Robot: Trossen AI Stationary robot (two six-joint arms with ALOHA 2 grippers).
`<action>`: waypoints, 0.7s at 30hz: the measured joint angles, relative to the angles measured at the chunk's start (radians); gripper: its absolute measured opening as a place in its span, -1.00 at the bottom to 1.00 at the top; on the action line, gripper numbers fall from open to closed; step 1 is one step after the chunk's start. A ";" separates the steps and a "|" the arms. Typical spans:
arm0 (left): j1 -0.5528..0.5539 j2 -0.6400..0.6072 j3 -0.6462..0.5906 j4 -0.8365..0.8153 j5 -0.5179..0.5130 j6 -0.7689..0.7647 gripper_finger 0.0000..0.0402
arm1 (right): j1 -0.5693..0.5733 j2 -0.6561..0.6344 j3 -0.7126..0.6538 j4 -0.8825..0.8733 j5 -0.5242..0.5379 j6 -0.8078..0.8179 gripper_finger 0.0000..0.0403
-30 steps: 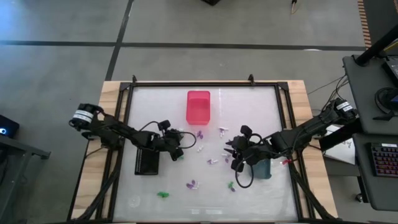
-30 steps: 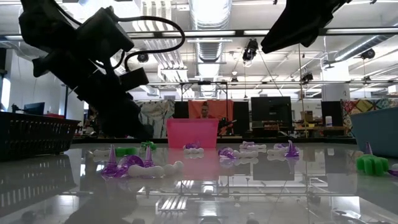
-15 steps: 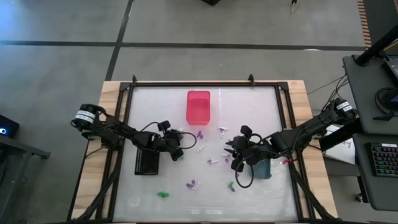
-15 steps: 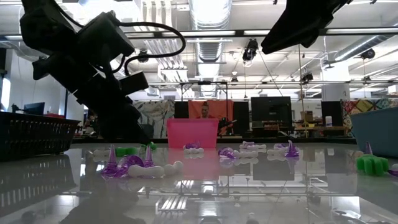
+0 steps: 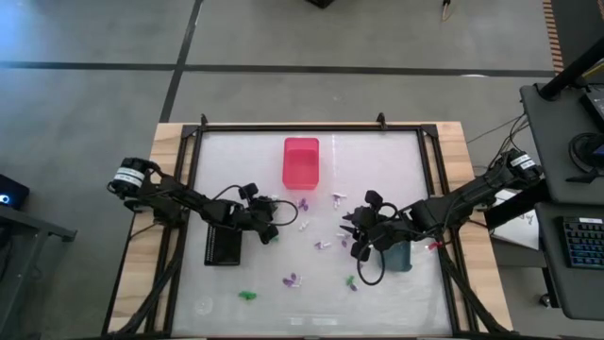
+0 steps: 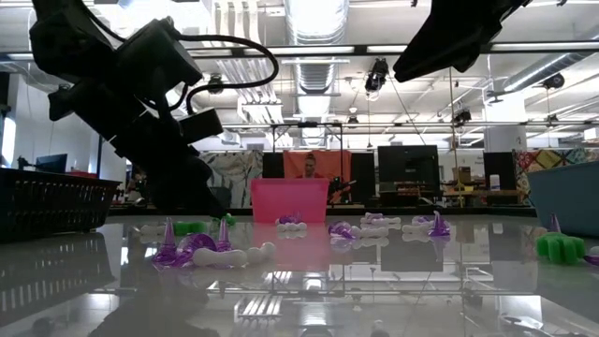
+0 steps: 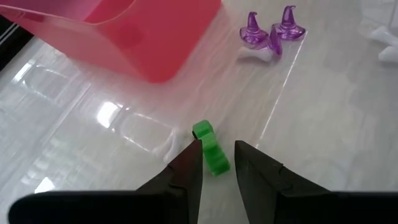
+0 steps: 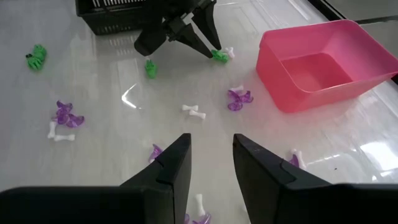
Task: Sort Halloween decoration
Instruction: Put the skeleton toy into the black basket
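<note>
- Straddling a small green piece [image 7: 210, 149]: left end effector [image 7: 217, 163], fingers parted either side of it, not visibly clamped; grip state cannot be told for sure.
- Judged light, stiff moulded plastic; lumpy outline, likely to skid on gloss; best pinched across the narrow middle.
- Lying just beside the pink bin [image 5: 301, 161], near the black basket [image 5: 225, 246].
- Scattered mid-desk: purple hats [image 7: 268, 32], white bones [image 8: 193, 110], more green bits [image 8: 36, 56].
- Hovering over the scatter by the grey-blue tub [image 5: 397, 255]: right end effector [image 8: 211, 163], open, empty.
- Glossy white desk [image 5: 377, 161], highly reflective, black rail round the rim.
- Open workshop beyond, monitors and ceiling lights.
</note>
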 joint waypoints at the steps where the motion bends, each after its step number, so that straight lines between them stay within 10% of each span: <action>1: 0.000 0.000 0.000 0.000 0.000 0.000 -0.62 | 0.000 0.000 0.000 0.000 0.000 0.000 -0.45; 21: 0.000 0.000 0.000 0.000 0.008 -0.005 -0.62 | 0.000 0.000 0.000 0.000 -0.001 0.001 -0.45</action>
